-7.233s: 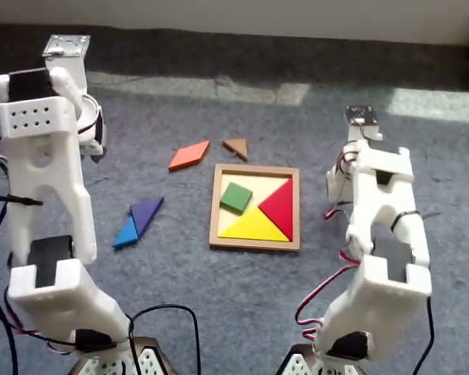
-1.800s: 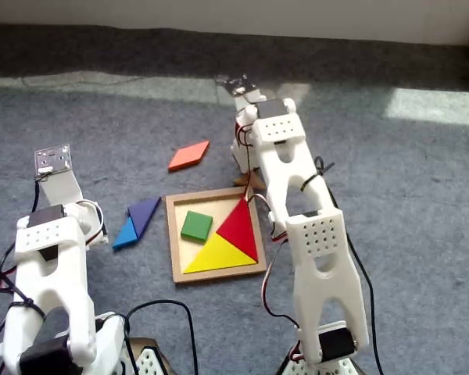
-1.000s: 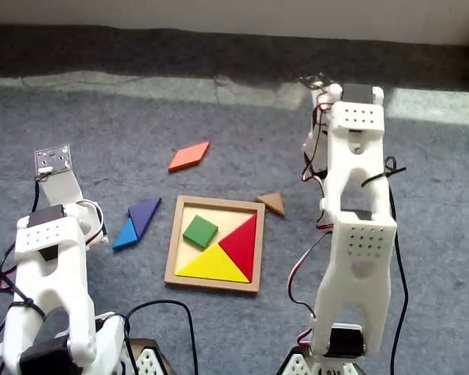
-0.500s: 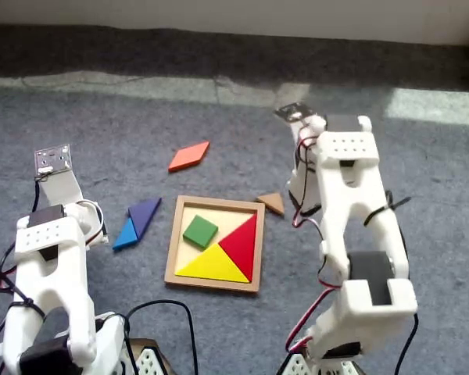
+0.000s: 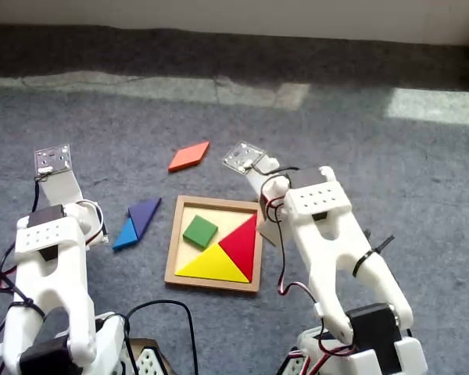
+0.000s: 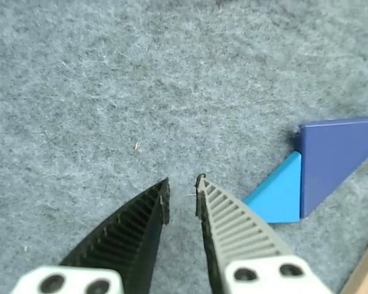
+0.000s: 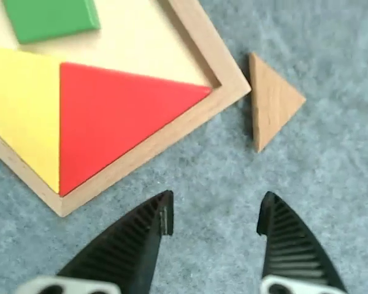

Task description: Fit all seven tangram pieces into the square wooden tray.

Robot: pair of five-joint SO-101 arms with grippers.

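Right arm has swung back in beside the tray (image 7: 141, 149) — its gripper (image 7: 214, 214) spread wide, empty, just short of the brown triangle (image 7: 271, 101) by the tray's corner, probably lining up a grab. Left gripper (image 6: 182, 184) sits near the light blue triangle (image 6: 276, 196), barely parted, holding nothing.

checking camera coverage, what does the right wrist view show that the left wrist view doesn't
Right wrist view: the wooden tray holding a green square, yellow triangle and red triangle, a wooden triangle on the carpet beside the tray's corner, and the right claw open.
Left wrist view: a light blue triangle touching a dark blue piece, and the left claw open a little.
Both: the carpet; a tan sliver at the left view's edge may be the tray.
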